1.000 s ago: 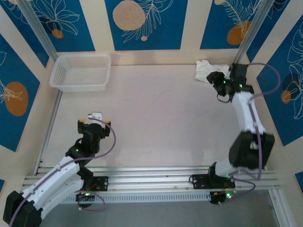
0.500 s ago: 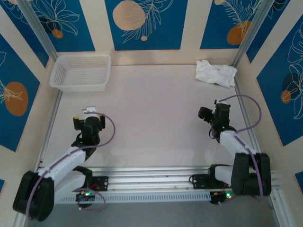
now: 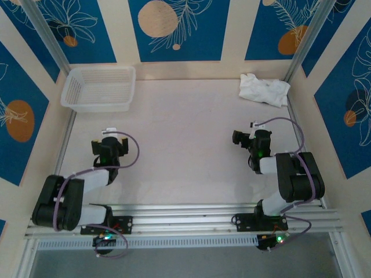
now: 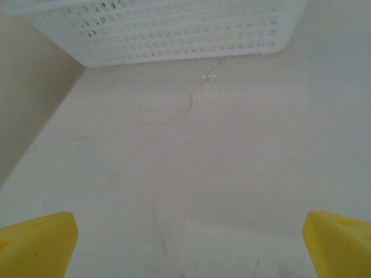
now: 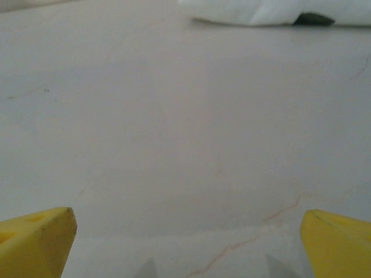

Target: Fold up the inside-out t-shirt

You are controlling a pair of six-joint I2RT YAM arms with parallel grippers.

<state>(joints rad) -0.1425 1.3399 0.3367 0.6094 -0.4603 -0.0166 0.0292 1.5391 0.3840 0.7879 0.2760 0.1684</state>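
**Both arms tucked low, jaws wide and empty, shirt far ahead**

The left jaws stand fully apart. Their yellow fingertips (image 4: 36, 245) sit at the outer edges of the left wrist view with only bare surface (image 3: 185, 133) between them. The white mesh basket (image 3: 98, 88) lies straight ahead of them, well apart and not touched.

The right jaws are equally spread, the fingertips (image 5: 36, 240) wide at the frame edges and nothing held between them. The t-shirt (image 3: 264, 88) lies well ahead of these jaws and a little to their right. It is a compact, wrinkled white bundle pushed into the far corner of the surface, and its near edge (image 5: 243, 11) shows at the top of the right wrist view.

Both arms sit folded close to their bases, which looks like a rest pose rather than a reach. With the jaws open and the cloth out of reach, no grasp is in hand. The bundle looks gathered rather than spread, but whether it counts as neatly folded cannot be told from here.
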